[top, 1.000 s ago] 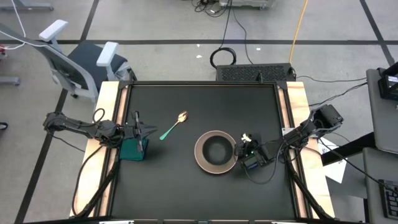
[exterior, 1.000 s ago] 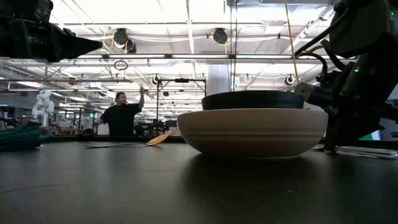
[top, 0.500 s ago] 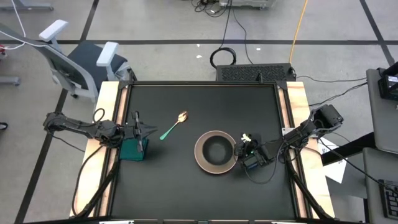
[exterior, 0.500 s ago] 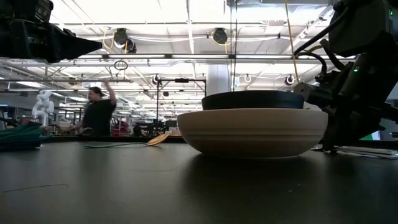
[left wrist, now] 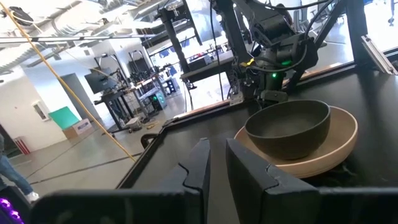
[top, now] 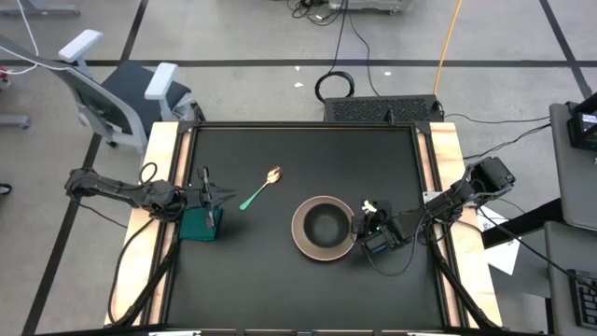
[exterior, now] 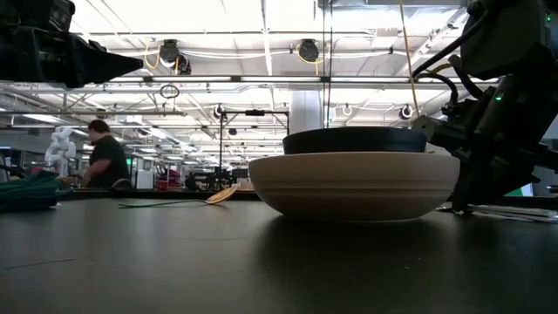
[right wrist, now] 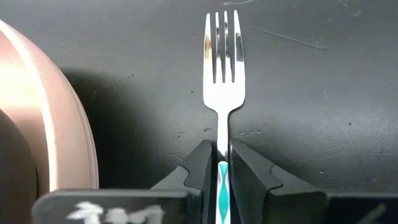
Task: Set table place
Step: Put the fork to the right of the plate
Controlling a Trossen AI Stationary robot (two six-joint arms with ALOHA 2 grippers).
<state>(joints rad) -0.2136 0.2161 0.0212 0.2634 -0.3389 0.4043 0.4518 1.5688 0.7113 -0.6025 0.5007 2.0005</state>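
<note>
We see the fork (right wrist: 222,68) pinched by its handle in the right hand (right wrist: 222,163), lying flat on the table (top: 280,289) just right of the plate (top: 300,241). The right wrist view shows the fingers closed narrowly on the handle and the tines pointing away from the hand, parallel to the plate's rim.

To finish this step well, in our judgement, the hand should settle the fork flat, open only a little, and lift straight up so the handle does not swing toward the plate.

The fork is bright polished metal with four slim tines and a teal strip at the handle. The plate is a round, matte pinkish-beige dish with a raised rim; the bowl (left wrist: 288,127), smaller, dark and smooth, sits inside it.

The spoon (top: 260,189), gold-bowled with a thin green handle, lies well left of the plate, toward the far side.

The left hand (top: 220,194) waits near the table's left edge, its fingers close together and holding nothing. The table is matte black.
</note>
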